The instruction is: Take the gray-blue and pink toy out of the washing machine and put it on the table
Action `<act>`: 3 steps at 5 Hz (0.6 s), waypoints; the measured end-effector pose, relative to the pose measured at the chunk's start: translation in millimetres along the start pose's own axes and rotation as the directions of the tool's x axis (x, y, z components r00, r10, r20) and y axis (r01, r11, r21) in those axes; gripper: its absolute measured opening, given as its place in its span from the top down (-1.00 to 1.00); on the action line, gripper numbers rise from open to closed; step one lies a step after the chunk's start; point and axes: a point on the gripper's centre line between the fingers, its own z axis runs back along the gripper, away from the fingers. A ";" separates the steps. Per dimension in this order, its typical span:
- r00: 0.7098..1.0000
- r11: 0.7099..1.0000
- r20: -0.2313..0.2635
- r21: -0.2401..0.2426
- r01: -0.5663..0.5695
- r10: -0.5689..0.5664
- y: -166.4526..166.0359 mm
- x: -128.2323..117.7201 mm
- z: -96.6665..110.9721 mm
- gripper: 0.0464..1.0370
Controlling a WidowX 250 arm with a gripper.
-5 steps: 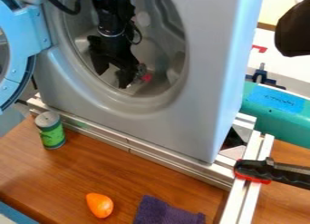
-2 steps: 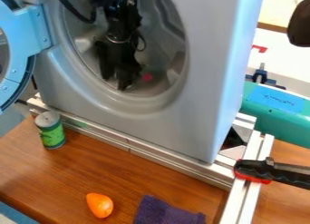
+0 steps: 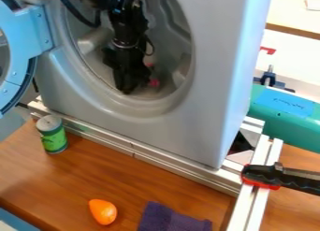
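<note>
Although the gripper (image 3: 127,88) has sunk slightly, I cannot tell how its jaws stand.

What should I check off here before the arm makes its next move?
1. Round door swung open, off the opening: ok.
2. Claw within the round opening of the grey machine: ok.
3. Claw free of any load: cannot tell.
4. Gap between claw and small pink thing: cannot tell; they look very close.
5. Green can upright, outside the machine: ok.
6. Orange object and purple cloth on the table, away from the arm: ok.
</note>
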 end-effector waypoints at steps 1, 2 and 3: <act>1.000 1.000 -0.010 -0.029 -0.008 0.007 -5.2 -10.7 7.1 0.87; 0.998 0.998 -0.002 -0.037 -0.056 0.056 5.4 -26.4 32.0 0.92; 0.990 0.987 -0.032 -0.086 -0.139 0.137 4.6 -67.3 62.3 0.92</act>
